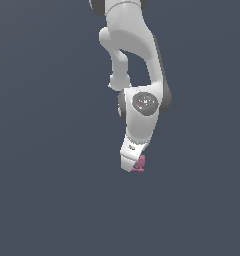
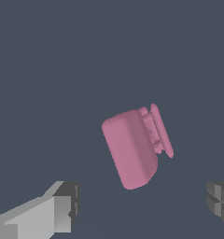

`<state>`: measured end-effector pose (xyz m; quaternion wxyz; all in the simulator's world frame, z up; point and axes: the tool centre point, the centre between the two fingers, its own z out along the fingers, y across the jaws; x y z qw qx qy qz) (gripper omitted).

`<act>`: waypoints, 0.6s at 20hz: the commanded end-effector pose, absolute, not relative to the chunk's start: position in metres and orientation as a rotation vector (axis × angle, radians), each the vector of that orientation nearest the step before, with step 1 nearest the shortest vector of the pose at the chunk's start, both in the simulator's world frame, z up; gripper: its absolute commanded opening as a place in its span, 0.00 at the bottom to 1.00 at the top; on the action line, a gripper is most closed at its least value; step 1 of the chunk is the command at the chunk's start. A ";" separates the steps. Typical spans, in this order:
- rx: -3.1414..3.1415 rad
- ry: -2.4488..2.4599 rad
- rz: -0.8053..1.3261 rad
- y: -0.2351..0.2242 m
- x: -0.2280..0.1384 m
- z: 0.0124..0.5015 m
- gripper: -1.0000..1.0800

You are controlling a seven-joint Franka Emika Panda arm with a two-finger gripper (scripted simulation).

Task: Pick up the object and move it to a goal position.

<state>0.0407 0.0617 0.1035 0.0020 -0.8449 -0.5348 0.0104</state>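
1. Nearest in the wrist view: two fingertips (image 2: pixel 62 210) of the gripper (image 2: pixel 142 207), one pale grey with a dark pad, the other a dark ridged pad at the opposite edge of the frame. Spread well apart, released, nothing between them.
2. Beyond the fingertips, in the same view: the pink object (image 2: pixel 132 149), a rounded blocky body lying tilted on the dark grey floor (image 2: pixel 48 70). Carries a thin flat plate on one side, joined to the body by short stubs. Sits ahead of the gap between the fingers, not touched by either.
3. In the exterior view: white gripper (image 1: pixel 132 167) pointing down and slightly tilted, low over the floor (image 1: pixel 42 200).
4. Just beside the gripper tip, toward the exterior view's right: the object (image 1: pixel 139 164), only a small pink sliver showing, the rest hidden behind the white finger. Contact with the finger not possible to judge from this angle.
5. Higher up: white wrist housing with a round grey disc (image 1: pixel 145 102) facing the camera.
6. Farthest: the white arm (image 1: pixel 129 35), rising in bulky curved links to the top edge of the exterior view, dark joints at the sides.
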 end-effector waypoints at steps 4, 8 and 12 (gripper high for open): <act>-2.511 -1.883 0.019 0.069 0.049 0.099 0.96; -2.429 -1.990 0.011 0.073 0.054 0.097 0.96; -2.368 -2.063 0.005 0.076 0.057 0.095 0.96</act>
